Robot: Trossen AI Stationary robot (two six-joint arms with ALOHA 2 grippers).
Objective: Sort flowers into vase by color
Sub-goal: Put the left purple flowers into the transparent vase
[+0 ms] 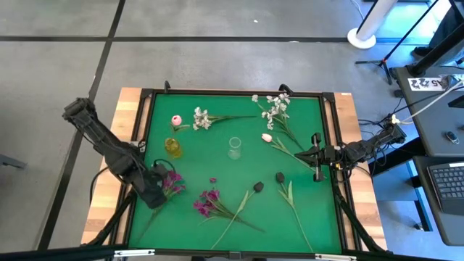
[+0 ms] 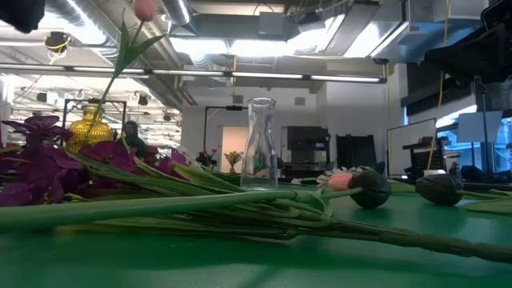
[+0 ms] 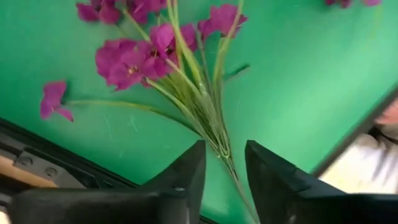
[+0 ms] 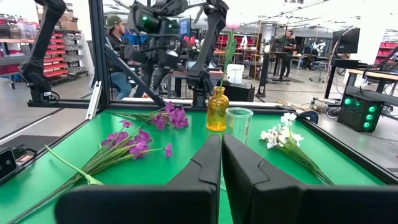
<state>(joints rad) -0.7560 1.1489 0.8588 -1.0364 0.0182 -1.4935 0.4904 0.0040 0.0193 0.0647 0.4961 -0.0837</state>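
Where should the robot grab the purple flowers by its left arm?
Probably low on the stems, not the blooms. The purple sprig lies flat on the green mat, its thin stems gathered into one bunch that runs between the open fingers of the left gripper. Coming straight down from above, fingers either side of that bunch, looks best, since the petals spread wide and soft.

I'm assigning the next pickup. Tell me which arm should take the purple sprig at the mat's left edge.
Left. Its end effector is open, with the purple sprig's stems running between its fingers. The right end effector is shut, across the mat near the pink tulip.
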